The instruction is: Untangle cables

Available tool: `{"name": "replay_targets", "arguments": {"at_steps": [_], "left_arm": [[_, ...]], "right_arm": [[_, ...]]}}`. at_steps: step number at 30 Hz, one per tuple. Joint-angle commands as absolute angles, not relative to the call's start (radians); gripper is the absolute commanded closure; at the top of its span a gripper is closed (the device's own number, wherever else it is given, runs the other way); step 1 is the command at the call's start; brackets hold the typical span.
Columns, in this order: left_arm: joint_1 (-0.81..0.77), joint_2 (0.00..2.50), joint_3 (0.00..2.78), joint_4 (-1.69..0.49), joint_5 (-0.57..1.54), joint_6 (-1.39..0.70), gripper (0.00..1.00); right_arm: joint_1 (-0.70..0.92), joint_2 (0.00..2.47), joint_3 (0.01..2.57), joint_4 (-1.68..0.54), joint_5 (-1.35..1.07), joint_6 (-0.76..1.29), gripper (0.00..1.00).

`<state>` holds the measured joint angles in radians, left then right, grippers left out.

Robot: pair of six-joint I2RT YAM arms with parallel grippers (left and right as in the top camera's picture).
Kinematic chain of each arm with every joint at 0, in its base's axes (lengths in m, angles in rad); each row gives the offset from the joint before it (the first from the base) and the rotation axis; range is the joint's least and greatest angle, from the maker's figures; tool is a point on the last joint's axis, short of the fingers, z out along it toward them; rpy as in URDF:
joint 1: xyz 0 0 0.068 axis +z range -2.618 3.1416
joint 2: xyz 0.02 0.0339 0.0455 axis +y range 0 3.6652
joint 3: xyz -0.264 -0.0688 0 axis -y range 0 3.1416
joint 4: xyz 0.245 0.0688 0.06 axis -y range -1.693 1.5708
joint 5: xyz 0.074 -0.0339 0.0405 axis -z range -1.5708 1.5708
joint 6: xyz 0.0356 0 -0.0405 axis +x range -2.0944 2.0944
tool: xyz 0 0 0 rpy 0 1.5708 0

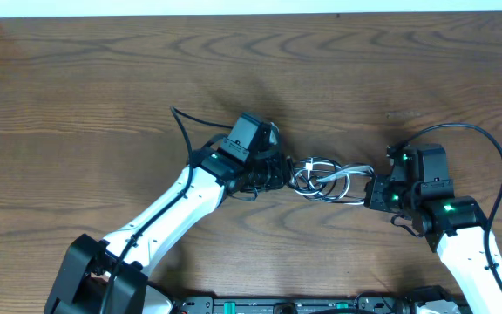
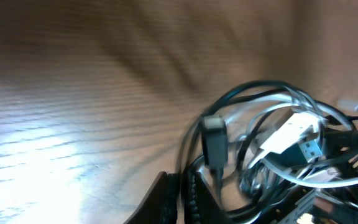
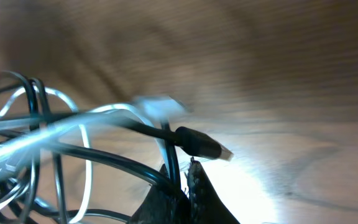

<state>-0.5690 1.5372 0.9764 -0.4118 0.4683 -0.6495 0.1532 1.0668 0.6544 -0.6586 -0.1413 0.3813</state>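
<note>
1. Left end effector: closed down, pinching the cables at the tangle's 9 o'clock edge.
2. Right end effector: pressed together on a black strand at the tangle's 3 o'clock edge.
3. Cables: one knotted bunch of black and white loops, strung between both end effectors, near mid-counter.
4. Left wrist view: black plug hanging at 9 o'clock of a white plug.
5. Right wrist view: dark connector jutting toward 3 o'clock, just above the closed fingers.
</note>
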Motion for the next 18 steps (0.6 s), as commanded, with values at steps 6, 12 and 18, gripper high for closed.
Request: {"name": "replay_targets", "arguments": {"at_steps": [6,12,18], "left_arm": [[-0.532,1.534,0.984,-0.438,0.385,-0.574,0.93],[-0.551,1.534,0.984,-0.448,0.384,-0.569,0.93],[-0.551,1.534,0.984,-0.44,0.425,-0.567,0.93]], "right_arm": [[0.133,1.066,0.657,-0.53,0.023,0.307,0.99],[0.133,1.066,0.657,-0.389,-0.469,0.135,0.99],[0.133,1.066,0.657,-0.382,-0.707,0.081,0.99]]}}
